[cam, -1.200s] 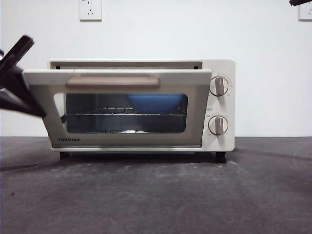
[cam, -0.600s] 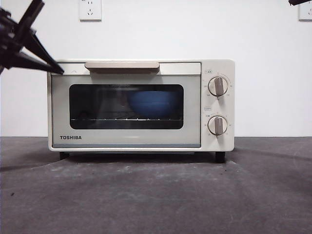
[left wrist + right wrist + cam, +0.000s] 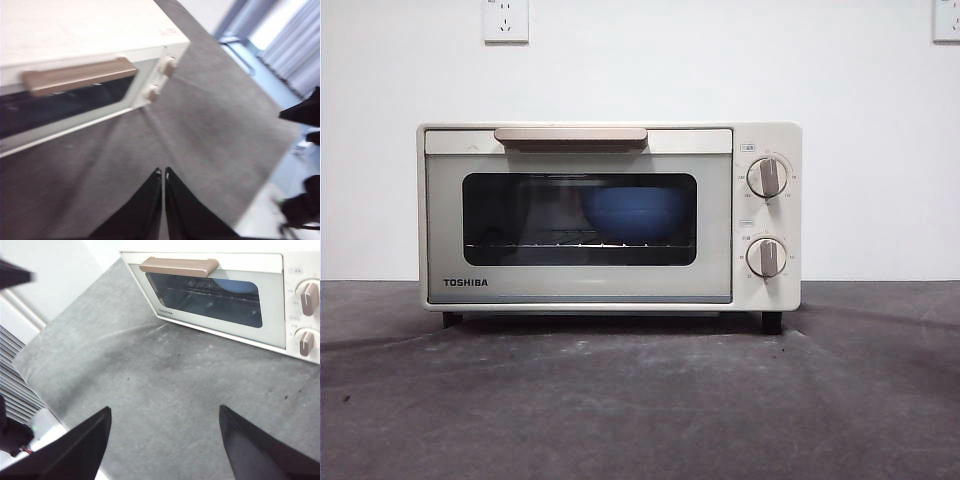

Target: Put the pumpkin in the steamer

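Handling pumpkin: unseen here; judged light, glossy, slippery, best held across its ribs.
Steamer [image 3: 610, 215]: door closed.
Left pincer [image 3: 163, 173]: together, empty.
Right pincer [image 3: 165, 412]: apart, empty.

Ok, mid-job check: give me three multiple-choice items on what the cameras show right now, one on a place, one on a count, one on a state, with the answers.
1. Where does the blue bowl sit?
A. inside the steamer, behind the glass
B. on top of the steamer
C. on the table in front

2. How many round knobs are on the steamer's front?
A. one
B. two
C. four

3. How is the steamer door?
A. hanging wide open
B. taken off
C. shut, handle at the top

Answers:
1 A, the front view shows the bowl through the window, above the rack.
2 B, one knob stands above the other on the right panel.
3 C, the door lies flush with the front in all views.
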`<state>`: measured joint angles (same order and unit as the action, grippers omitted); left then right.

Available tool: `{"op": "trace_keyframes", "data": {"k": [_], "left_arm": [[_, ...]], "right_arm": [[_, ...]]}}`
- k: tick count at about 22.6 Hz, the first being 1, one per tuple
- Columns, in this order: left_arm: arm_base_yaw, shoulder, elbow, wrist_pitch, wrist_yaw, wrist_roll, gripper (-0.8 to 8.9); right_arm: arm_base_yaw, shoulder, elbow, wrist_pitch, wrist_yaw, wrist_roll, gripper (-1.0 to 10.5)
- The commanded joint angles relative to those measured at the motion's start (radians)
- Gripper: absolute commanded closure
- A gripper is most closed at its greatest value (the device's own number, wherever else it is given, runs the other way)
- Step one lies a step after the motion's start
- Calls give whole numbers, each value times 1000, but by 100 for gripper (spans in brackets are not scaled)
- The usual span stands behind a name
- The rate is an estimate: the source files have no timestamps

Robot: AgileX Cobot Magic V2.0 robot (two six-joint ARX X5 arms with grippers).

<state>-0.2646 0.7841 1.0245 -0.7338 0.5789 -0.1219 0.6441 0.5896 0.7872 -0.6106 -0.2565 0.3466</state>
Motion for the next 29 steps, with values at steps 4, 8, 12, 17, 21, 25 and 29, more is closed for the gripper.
{"op": "trace_keyframes", "data": {"k": [4,8,12,17,21,25,29], "left_arm": [[-11,-179,14,-99,-209,82,799],[-11,-217,14,-143,-271,90,799],[-11,-220,14,-140,-272,77,799],[-11,-220,14,-138,-272,77,799],[-11,-221,14,-138,-272,77,799],[-11,-221,14,-138,-272,77,799],[-1,-238,-29,-79,-271,77,798]], "right_arm": [[6,3,2,8,3,-78,633],[6,3,2,4,16,-94,929],[6,3,2,6,21,-92,929],[6,2,2,9,22,-93,929],[6,2,2,9,21,-93,929],[6,2,2,9,22,-93,929],[6,2,2,11,22,-93,929]]}}
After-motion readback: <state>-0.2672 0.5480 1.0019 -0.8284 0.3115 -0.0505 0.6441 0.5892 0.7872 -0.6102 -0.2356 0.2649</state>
